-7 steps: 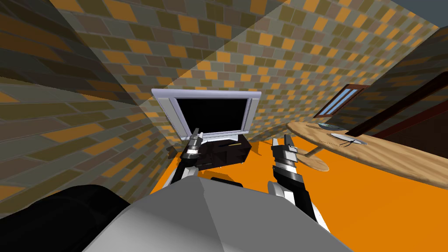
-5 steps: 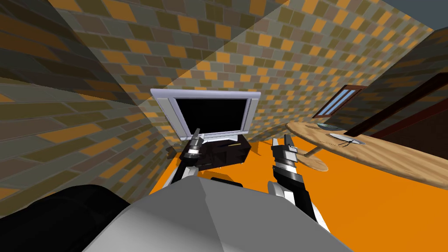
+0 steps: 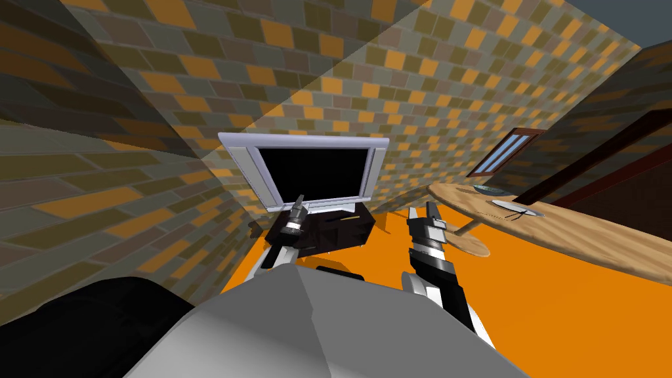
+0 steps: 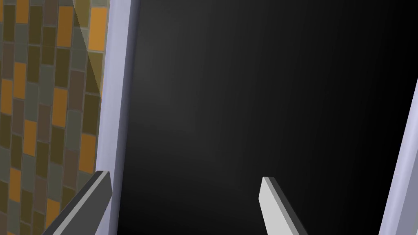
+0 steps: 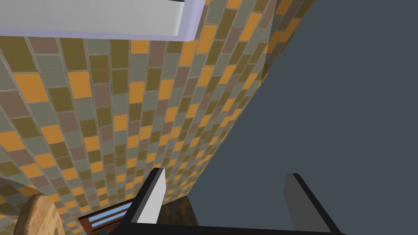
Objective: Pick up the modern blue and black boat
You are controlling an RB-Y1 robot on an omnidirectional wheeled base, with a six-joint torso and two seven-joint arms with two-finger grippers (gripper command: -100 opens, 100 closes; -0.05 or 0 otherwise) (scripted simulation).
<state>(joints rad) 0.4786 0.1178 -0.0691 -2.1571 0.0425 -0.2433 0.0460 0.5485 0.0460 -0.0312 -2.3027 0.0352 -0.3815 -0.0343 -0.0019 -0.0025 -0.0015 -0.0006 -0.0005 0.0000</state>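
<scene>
Your left gripper point(image 3: 298, 205) is facing the television point(image 3: 315, 169), your right gripper point(image 3: 423, 211) hanging nearer the rightward table point(image 3: 590, 236) bearing 1 bluish shape point(image 3: 489, 189) (perhaps the boat); both gaping wide.

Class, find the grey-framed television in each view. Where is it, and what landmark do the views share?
Head view: television on a dark cabinet, beyond the left gripper.
Left wrist view: its black screen, straight ahead of the gripper.
Right wrist view: a strip of its frame.
Shared landmark: the orange-and-olive tiled wall.
</scene>
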